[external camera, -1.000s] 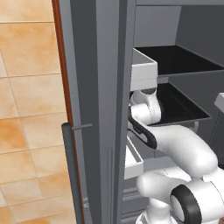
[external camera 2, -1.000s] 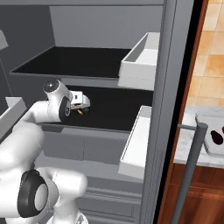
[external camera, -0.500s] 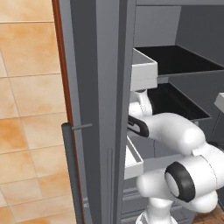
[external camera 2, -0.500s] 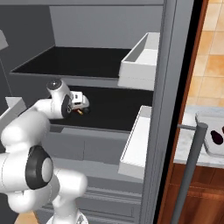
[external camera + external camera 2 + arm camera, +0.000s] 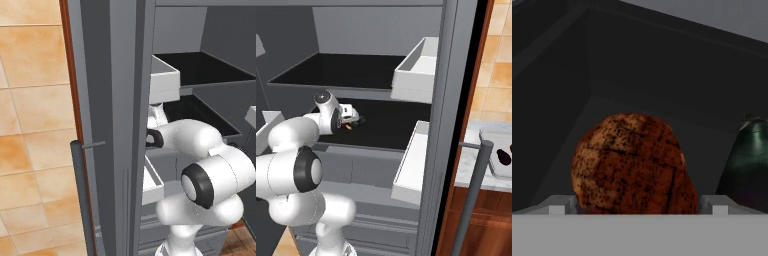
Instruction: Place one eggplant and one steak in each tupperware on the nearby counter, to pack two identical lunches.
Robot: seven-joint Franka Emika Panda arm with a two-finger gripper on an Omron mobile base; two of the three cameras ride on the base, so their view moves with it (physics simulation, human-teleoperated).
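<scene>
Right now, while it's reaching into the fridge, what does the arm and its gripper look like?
The arm is glossy white, built of rounded, bulbous links with dark grey-black discs at the joints. The gripper is a small white boxy hand. Its finger tips look pale grey in the hand view. No cables or markings are visible.

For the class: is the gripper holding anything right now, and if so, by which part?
Nothing is held. The gripper is open, its fingertips either side of the steak on the fridge shelf.

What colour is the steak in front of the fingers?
Mottled reddish-brown steak; hand view shows it best.
</scene>
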